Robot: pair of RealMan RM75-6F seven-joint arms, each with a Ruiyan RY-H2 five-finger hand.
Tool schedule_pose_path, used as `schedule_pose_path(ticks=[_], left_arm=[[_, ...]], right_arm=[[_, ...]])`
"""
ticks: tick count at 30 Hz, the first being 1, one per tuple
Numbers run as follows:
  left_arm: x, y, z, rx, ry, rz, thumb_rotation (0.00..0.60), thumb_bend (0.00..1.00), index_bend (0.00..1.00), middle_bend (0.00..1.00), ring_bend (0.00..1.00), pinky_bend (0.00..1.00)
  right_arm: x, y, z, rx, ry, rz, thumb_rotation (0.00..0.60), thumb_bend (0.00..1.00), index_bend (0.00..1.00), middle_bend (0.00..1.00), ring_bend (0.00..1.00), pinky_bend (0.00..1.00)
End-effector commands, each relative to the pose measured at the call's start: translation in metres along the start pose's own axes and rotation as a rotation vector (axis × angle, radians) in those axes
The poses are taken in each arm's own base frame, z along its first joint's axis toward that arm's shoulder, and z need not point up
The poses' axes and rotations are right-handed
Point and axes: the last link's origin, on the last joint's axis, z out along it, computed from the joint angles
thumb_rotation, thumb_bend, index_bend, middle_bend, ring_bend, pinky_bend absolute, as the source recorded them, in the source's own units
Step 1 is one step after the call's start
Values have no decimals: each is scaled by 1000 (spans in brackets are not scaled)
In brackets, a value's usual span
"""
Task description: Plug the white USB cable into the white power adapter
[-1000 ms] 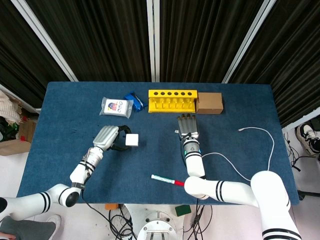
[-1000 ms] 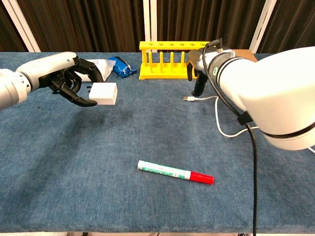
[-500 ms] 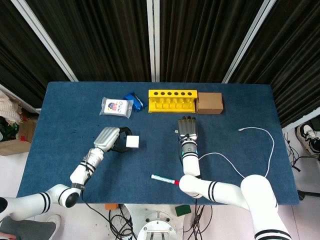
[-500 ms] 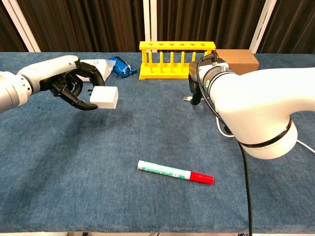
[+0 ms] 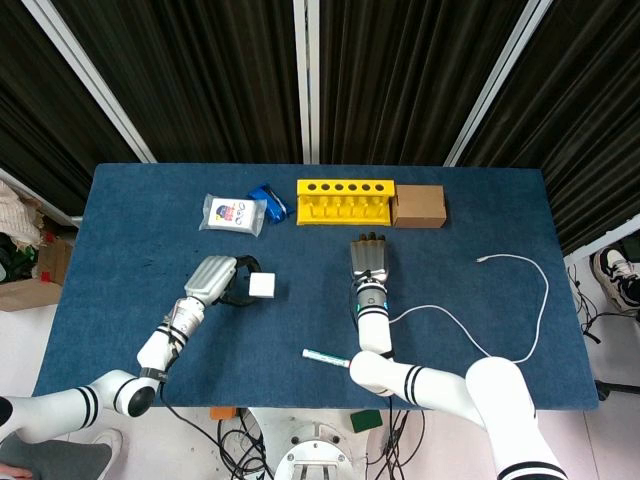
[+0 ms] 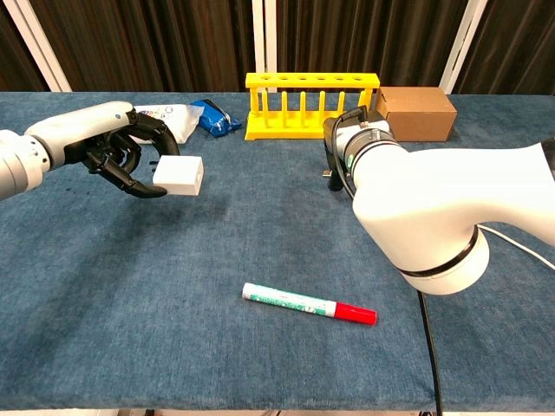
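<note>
White power adapter [image 6: 179,174] gripped by left hand [image 6: 121,152]; right hand [image 5: 369,262] fingers unclear, head view only

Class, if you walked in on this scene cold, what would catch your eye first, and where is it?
Likely the left hand, holding the white power adapter above the blue table at left. Next, the bright yellow rack at the back and the red-capped marker near the front edge.

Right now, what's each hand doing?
Left hand: holding the adapter off the table.
Right hand: over the cable end; grip cannot be told.
</note>
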Motion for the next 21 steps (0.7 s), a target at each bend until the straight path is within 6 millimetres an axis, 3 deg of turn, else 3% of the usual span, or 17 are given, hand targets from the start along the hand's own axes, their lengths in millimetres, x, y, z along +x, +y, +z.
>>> schedule_pose_path(ticks=[1,21], left_arm=[[0,0,-1,-1,-1,0,600,255,566,471,714,885],[-1,-4,-3,7,-4,-3,600,255,566,465,713,885]], right_arm=[[-1,-1,0,-2,0,3,600,389,527,257,133,254],[-1,0,2,-26,4,-8,600,388,548,278,134,254]])
